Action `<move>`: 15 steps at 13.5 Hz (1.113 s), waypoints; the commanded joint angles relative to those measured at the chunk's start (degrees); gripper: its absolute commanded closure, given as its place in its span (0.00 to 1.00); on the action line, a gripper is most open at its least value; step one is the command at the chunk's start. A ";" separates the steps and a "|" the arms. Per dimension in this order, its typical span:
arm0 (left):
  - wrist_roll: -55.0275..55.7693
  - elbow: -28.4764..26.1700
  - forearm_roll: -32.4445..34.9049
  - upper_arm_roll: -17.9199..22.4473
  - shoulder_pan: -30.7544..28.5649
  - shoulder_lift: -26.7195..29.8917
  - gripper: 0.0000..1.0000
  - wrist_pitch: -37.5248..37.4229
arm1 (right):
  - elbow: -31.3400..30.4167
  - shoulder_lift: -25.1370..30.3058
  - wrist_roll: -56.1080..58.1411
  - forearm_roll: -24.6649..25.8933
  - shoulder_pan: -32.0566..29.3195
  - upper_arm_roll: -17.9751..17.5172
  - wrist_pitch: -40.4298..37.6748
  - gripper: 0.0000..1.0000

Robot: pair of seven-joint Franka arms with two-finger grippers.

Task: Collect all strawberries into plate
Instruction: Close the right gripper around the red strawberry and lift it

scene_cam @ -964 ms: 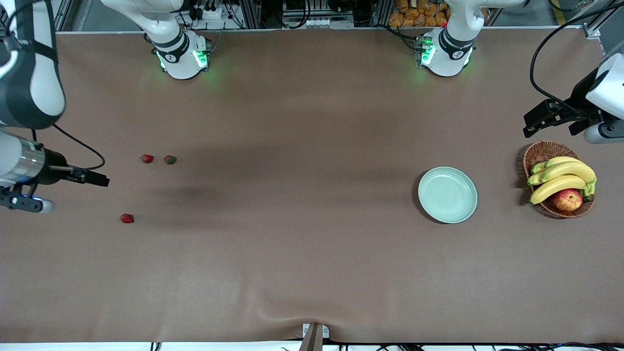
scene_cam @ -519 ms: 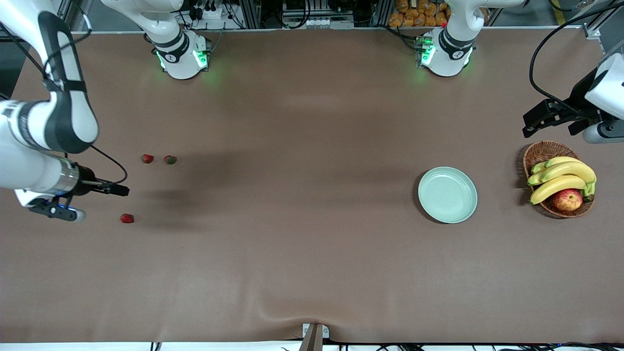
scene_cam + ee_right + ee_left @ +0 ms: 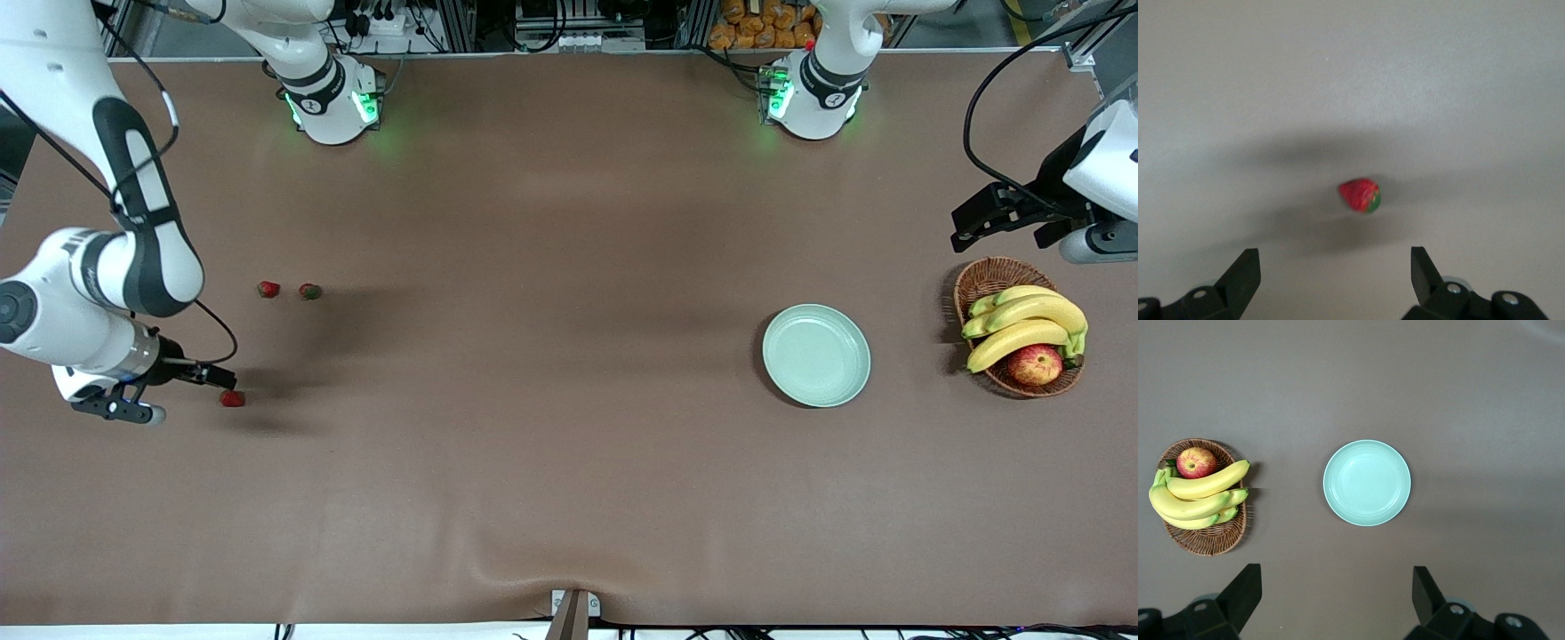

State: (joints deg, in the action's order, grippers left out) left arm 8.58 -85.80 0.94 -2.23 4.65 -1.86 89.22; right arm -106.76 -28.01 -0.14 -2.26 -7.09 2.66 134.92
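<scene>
Both end effectors gape: right end effector (image 3: 227, 380) over a strawberry (image 3: 232, 399), left end effector (image 3: 965, 229) waiting above the basket (image 3: 978, 277).

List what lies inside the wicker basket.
The basket holds a bunch of bananas and an apple. Anything beneath the fruit is covered, so it cannot be seen.

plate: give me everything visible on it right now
The plate is round, shallow and pale mint green, with a raised rim and a plain glossy surface that looks like plastic or glazed ceramic. It lies flat and upright on the brown table, toward the left arm's end, beside the wicker basket but apart from it. Nothing is in it and nothing touches it except the table.
</scene>
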 commanded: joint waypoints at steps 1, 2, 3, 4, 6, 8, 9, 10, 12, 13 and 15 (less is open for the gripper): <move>0.38 0.37 -0.06 -0.40 0.09 -0.25 0.00 0.08 | 2.34 -5.38 3.21 -1.78 -1.26 -0.55 4.80 0.04; 0.38 0.28 -0.06 -0.49 0.01 -0.25 0.00 0.08 | 2.52 -5.82 3.22 -1.69 -1.26 -0.55 5.78 0.10; 0.38 0.11 -0.06 -0.49 -0.08 -0.25 0.00 0.17 | 3.39 -6.44 3.30 -1.69 -1.26 -0.55 5.79 0.13; 0.38 0.02 -0.15 -0.49 -0.08 -0.25 0.00 0.17 | 3.92 -7.05 3.30 -1.61 -1.26 -0.55 5.79 0.19; 0.38 -0.16 -0.15 -0.49 0.01 -0.25 0.00 0.17 | 5.32 -8.54 4.53 -1.69 -1.44 -0.55 5.88 0.21; 0.38 -0.86 -0.06 -0.58 0.01 0.10 0.00 0.08 | 5.51 -9.43 4.62 -1.78 -1.79 -0.55 5.97 0.27; 0.38 -1.21 -0.06 -0.58 -0.08 0.36 0.00 0.08 | 5.51 -9.60 4.62 -1.87 -1.70 -0.55 5.97 0.28; 0.38 -1.39 -0.06 -0.58 -0.17 0.36 0.00 -0.01 | 5.42 -9.95 4.62 -1.87 -1.70 -0.55 5.88 0.28; 0.21 -1.39 0.02 -0.58 -0.17 0.36 0.00 -0.01 | 5.16 -9.96 4.62 -1.78 -1.79 -0.55 5.45 0.32; 0.03 -1.30 0.46 -0.58 -0.17 0.36 0.00 -0.01 | 4.98 -9.96 4.62 -1.87 -1.70 -0.55 5.27 0.35; 0.21 -1.30 0.38 -0.93 -0.17 0.27 0.00 0.08 | 4.72 -10.13 4.53 -1.87 -1.53 -0.55 5.09 0.44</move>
State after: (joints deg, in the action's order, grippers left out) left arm 8.65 -86.76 0.94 -2.59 4.64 -2.06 89.21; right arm -102.68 -37.53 2.44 -3.12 -7.83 2.73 140.16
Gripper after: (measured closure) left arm 0.000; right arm 0.366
